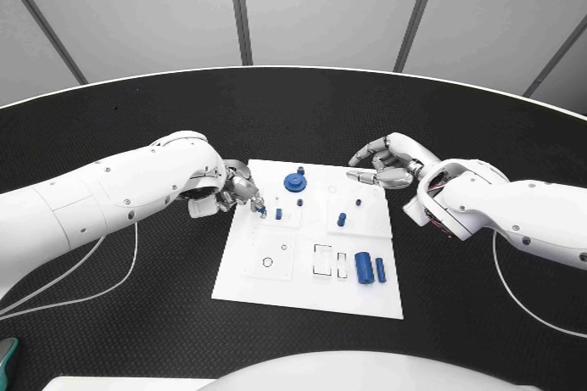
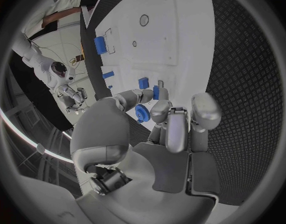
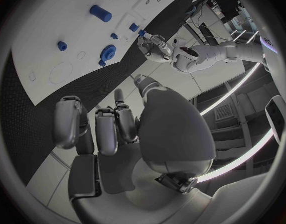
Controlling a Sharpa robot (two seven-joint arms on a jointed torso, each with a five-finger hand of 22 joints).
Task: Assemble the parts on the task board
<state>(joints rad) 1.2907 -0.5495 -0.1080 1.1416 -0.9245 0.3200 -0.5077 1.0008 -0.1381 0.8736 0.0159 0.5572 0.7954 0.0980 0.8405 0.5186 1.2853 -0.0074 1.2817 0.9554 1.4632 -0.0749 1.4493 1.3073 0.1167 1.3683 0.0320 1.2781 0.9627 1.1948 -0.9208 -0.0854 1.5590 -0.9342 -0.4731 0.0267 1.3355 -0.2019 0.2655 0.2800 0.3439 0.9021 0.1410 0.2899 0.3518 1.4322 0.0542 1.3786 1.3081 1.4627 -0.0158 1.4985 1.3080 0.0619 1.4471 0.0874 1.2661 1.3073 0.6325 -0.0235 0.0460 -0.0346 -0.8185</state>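
Observation:
The white task board (image 1: pixel 306 285) lies mid-table. On it stand a blue gear-like part (image 1: pixel 295 182), small blue pegs (image 1: pixel 279 213) (image 1: pixel 341 220), and near the front a thick blue cylinder (image 1: pixel 363 266) beside a thinner one (image 1: pixel 381 270). My left hand (image 1: pixel 230 192) is over the board's left edge and pinches a small blue peg (image 1: pixel 260 209) at its fingertips; in the left wrist view that peg (image 2: pixel 156 92) sits between thumb and finger, just above the board (image 2: pixel 162 35). My right hand (image 1: pixel 385 164) hovers at the board's far right corner, fingers loosely bent, holding nothing.
Empty recesses show in the board's front half: a small round one (image 1: pixel 267 261) and a rectangular one (image 1: pixel 323 260). White cables trail on the black table at left (image 1: pixel 74 299) and right (image 1: pixel 526 302). A green object (image 1: pixel 6 357) lies at the front-left edge.

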